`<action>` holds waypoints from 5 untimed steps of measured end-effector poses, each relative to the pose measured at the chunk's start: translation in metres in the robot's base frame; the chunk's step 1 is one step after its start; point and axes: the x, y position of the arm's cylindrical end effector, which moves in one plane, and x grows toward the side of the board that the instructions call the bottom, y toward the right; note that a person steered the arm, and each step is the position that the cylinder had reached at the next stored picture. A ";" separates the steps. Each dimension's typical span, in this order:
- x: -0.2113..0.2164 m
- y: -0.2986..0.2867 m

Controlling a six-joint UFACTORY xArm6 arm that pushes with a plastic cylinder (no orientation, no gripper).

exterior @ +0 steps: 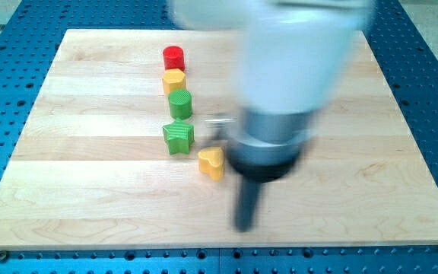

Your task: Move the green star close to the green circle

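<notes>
Blocks lining up in a near-vertical column on the wooden board (90, 190), left of the board's centre. Heading the column, red cylinder (173, 57); directly at 6 o'clock from it and touching, yellow block (174, 80), shape unclear; then green circle (180, 103) pressing against the yellow one's lower edge. Green star (179, 137) sitting just at 6 o'clock from the green circle, close enough to be touching or nearly so. Yellow heart (212, 163) lying at about 4 o'clock from the green star, just beside it. Arm blurring with motion, filling the view's upper right. My tip (245, 226) moving at roughly 4 o'clock from the yellow heart, near it but apart, and well apart from the green star. No claw fitted, only a bare rod, gripping nothing. Blue perforated table (21, 30) surrounding the board.
</notes>
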 end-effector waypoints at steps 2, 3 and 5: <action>-0.077 -0.039; -0.101 -0.037; -0.128 -0.041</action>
